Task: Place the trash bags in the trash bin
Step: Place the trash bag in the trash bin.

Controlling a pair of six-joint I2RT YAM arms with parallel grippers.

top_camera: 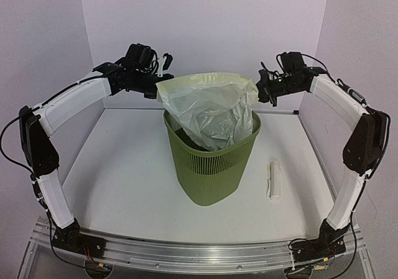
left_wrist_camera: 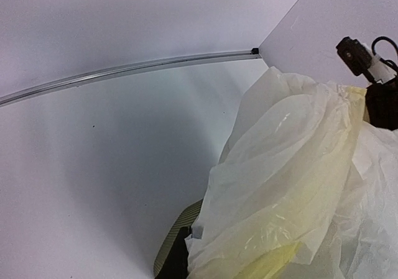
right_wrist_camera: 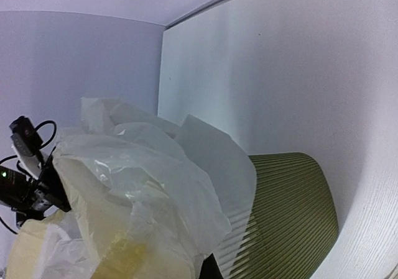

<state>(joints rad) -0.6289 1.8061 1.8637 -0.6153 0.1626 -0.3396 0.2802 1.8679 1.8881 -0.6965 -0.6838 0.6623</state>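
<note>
The olive-green trash bin (top_camera: 211,164) stands upright in the middle of the table. A pale yellowish translucent trash bag (top_camera: 208,108) is stretched wide above it, and its lower part hangs down inside the rim. My left gripper (top_camera: 159,86) is shut on the bag's left top corner. My right gripper (top_camera: 257,87) is shut on the right top corner. In the left wrist view the bag (left_wrist_camera: 298,186) covers my fingers, with the bin's rim (left_wrist_camera: 177,242) just below. The right wrist view shows the bag (right_wrist_camera: 137,192) over the slatted bin wall (right_wrist_camera: 286,217).
A white rolled bundle (top_camera: 274,179) lies on the table to the right of the bin. White walls close the back and both sides. The right arm's wrist camera (left_wrist_camera: 354,52) shows past the bag in the left wrist view.
</note>
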